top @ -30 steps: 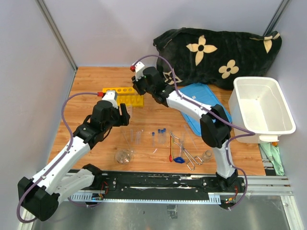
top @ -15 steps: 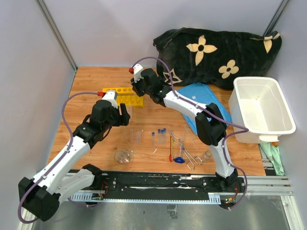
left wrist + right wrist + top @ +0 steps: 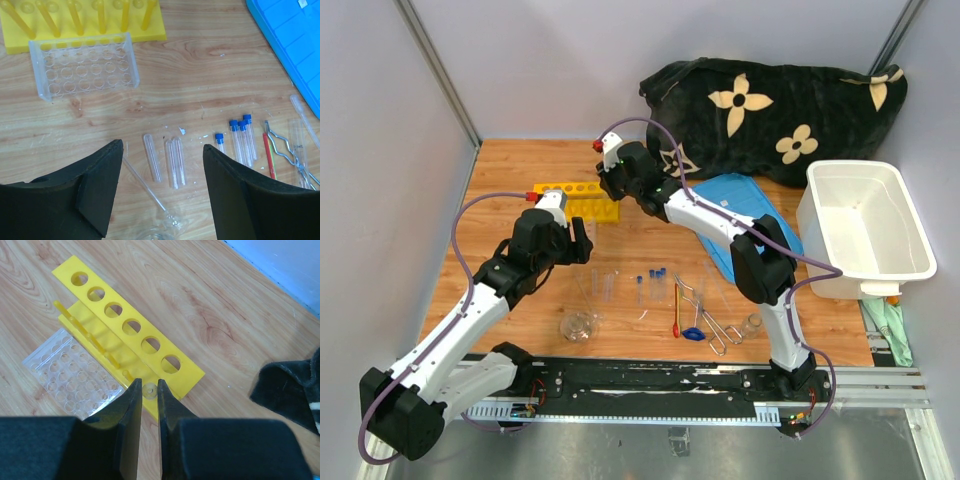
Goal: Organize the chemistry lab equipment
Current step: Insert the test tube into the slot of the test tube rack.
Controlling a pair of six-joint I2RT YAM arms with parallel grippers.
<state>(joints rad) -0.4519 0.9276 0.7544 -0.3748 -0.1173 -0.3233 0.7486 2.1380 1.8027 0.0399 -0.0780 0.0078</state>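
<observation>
Overhead first: the right claw [image 3: 609, 188] hangs over the yellow rack [image 3: 576, 197] at the far left of the worktop [image 3: 520, 165]. The left claw [image 3: 576, 240] hovers nearer the arm bases, just short of the loose glassware. Blue-capped tubes [image 3: 651, 284], tongs [image 3: 708, 318], the red-handled spatula [image 3: 676, 312], a round flask [image 3: 580, 325] and a small beaker [image 3: 752, 323] lie strung along the near side. From up here the bare glass almost vanishes against the wood, and neither claw's jaws can be read.

Over to the left wrist: the jaws are spread wide with nothing between them, aimed down at three uncapped tubes [image 3: 172, 162] lying side by side. These look light, thin-walled, slick and ready to roll. A gentle pinch across the barrel at mid-length seems the safest hold. A thin glass rod [image 3: 145, 182] slants toward a glass rim cut off at the bottom edge. The tongs are only partly in frame on the right.

On the right wrist, the jaws are nearly together, pinching what looks like a clear tube [image 3: 149, 390] seen end-on near the rack's end hole. Only its round tip shows. The fingers hide its length, so its tilt is hard to judge. A see-through well plate [image 3: 70, 371] sits just beside the rack.
</observation>
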